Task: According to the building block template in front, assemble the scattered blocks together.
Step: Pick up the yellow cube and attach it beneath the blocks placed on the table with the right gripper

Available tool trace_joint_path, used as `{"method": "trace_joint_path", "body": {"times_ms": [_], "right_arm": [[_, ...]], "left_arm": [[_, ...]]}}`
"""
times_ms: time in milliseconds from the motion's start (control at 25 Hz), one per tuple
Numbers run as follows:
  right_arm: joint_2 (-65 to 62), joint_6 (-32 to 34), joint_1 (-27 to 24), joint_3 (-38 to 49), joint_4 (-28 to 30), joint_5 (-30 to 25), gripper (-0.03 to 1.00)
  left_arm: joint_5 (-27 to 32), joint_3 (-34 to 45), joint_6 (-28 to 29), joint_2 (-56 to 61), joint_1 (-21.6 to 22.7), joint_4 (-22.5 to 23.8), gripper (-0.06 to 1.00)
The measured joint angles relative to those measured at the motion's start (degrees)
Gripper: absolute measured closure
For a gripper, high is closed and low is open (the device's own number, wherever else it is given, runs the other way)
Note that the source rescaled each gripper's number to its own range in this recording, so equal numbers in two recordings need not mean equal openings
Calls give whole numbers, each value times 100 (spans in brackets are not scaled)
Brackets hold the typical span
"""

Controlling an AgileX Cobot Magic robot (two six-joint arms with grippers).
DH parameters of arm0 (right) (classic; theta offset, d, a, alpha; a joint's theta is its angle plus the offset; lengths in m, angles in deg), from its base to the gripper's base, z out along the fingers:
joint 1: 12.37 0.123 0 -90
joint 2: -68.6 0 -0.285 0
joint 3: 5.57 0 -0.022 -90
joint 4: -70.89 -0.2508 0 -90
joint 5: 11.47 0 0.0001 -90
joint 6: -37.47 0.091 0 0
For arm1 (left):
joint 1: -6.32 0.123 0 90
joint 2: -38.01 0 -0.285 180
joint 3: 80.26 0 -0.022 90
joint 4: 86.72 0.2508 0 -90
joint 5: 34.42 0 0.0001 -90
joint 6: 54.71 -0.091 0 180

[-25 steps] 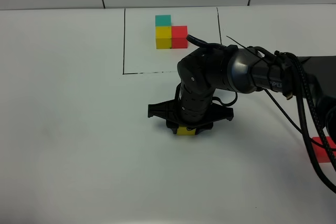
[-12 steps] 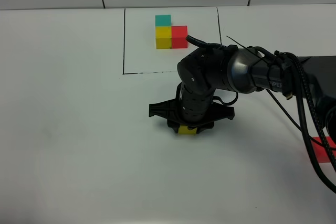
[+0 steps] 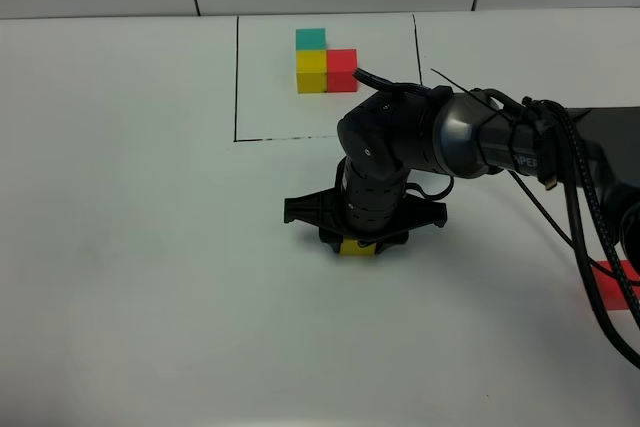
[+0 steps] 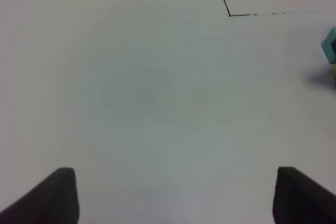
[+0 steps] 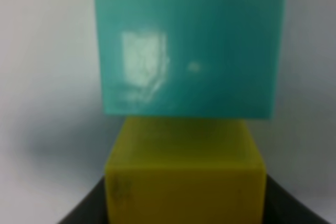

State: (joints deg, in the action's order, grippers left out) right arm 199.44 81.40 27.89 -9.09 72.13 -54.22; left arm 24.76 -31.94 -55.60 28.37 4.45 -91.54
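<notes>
One template (image 3: 326, 60) — one yellow block (image 3: 355, 249), one teal (image 5: 189, 45), one red (image 3: 617, 284).

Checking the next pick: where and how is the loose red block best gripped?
Probably from straight above, pinching two opposite side faces of the red block: it sits flat on the table, alone, its top free, while cables cross in front of it.

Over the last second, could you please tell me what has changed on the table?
Nothing visibly changed. The right hand stays shut on the yellow block, next to the teal block. The template and the loose red block lie where they were.
</notes>
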Motion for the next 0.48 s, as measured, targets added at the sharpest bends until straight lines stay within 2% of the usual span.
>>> {"method": "trace_joint_path", "body": {"times_ms": [480], "right_arm": [[24,10,-82,-23,22,86,93]], "left_arm": [[0,0,0,0,0,0,-2]]}}
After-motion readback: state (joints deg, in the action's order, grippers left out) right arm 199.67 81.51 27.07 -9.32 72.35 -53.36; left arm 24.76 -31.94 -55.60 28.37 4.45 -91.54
